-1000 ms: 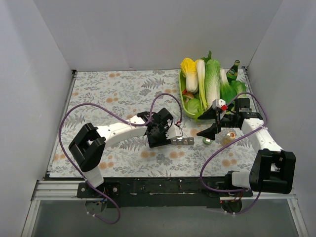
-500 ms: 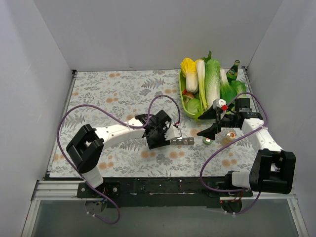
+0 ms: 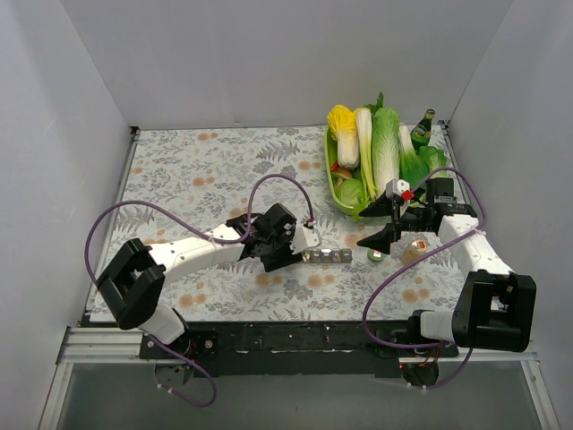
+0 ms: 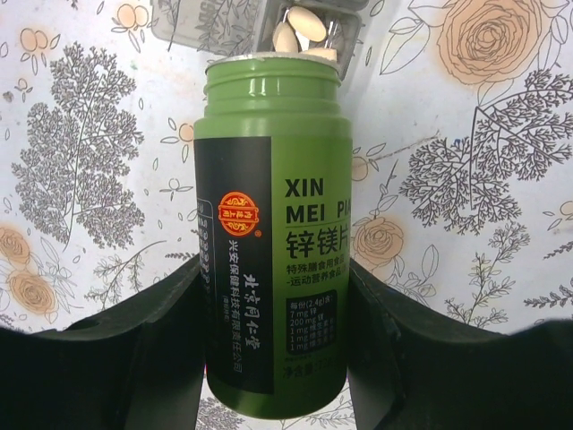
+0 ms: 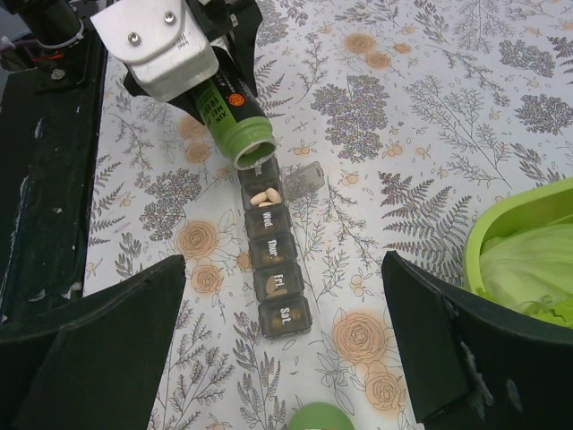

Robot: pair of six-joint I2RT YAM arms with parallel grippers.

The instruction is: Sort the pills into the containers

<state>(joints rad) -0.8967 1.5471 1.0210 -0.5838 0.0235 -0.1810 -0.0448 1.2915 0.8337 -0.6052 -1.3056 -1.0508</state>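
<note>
My left gripper (image 3: 300, 244) is shut on a green pill bottle (image 4: 273, 224) with a black label. The bottle is uncapped and tilted, its mouth (image 5: 251, 148) just over the left end of the pill organizer (image 3: 326, 256). The organizer is a grey strip of day-labelled compartments (image 5: 273, 260). One open compartment holds white oval pills (image 5: 265, 196), also seen in the left wrist view (image 4: 300, 25). My right gripper (image 3: 380, 235) is open and empty, hovering right of the organizer. The green bottle cap (image 3: 375, 256) lies under it.
A green tray (image 3: 338, 186) of cabbages and other vegetables stands at the back right, with a green glass bottle (image 3: 422, 128) behind it. A small amber item (image 3: 417, 244) lies by the right arm. The floral cloth (image 3: 197, 170) covers the table.
My left arm has drawn back to the left, and the bottle has moved slightly left with it, still at the organizer's left end. The right arm has not moved.
</note>
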